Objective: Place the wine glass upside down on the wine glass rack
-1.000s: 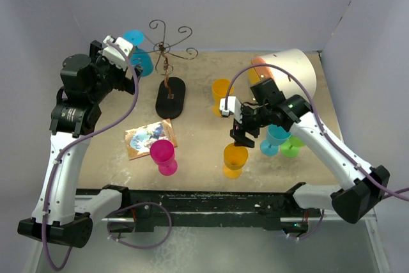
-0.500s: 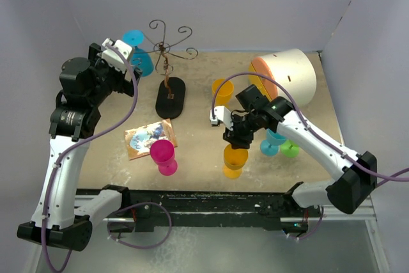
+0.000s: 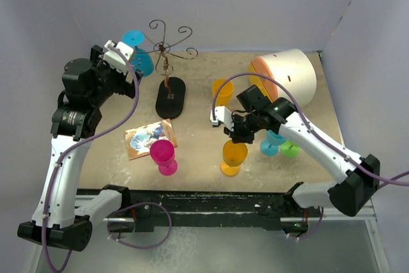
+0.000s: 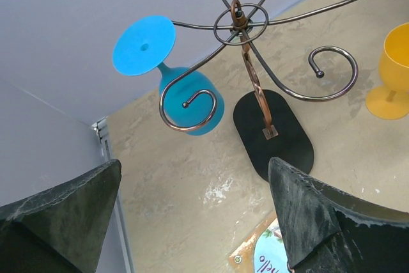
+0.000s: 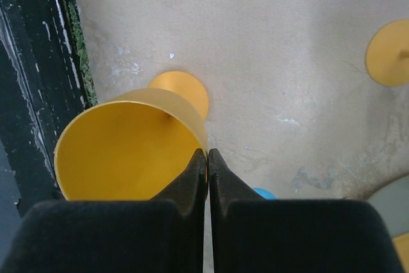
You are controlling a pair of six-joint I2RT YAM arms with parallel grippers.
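Note:
An orange wine glass (image 3: 234,155) stands near the table's front edge, slightly tilted. My right gripper (image 3: 235,133) is shut on its rim; in the right wrist view one finger sits inside the cup (image 5: 121,145) and the other outside, the right gripper (image 5: 208,153) pinching the thin wall. The wine glass rack (image 3: 167,68) stands at the back left on a black oval base. A blue glass (image 4: 192,94) hangs upside down from one curled arm of the rack (image 4: 239,20). My left gripper (image 4: 195,164) is open beside that blue glass (image 3: 137,55), holding nothing.
A second orange glass (image 3: 222,91) stands behind the held one. A pink glass (image 3: 163,155) and a printed card (image 3: 148,137) lie front left. Blue (image 3: 275,139) and green (image 3: 292,148) glasses stand under the right arm. A white and orange tub (image 3: 287,75) lies at the back right.
My right gripper moved left and down to the orange glass and closed on its rim; the glass now leans a little. The left arm barely moved.

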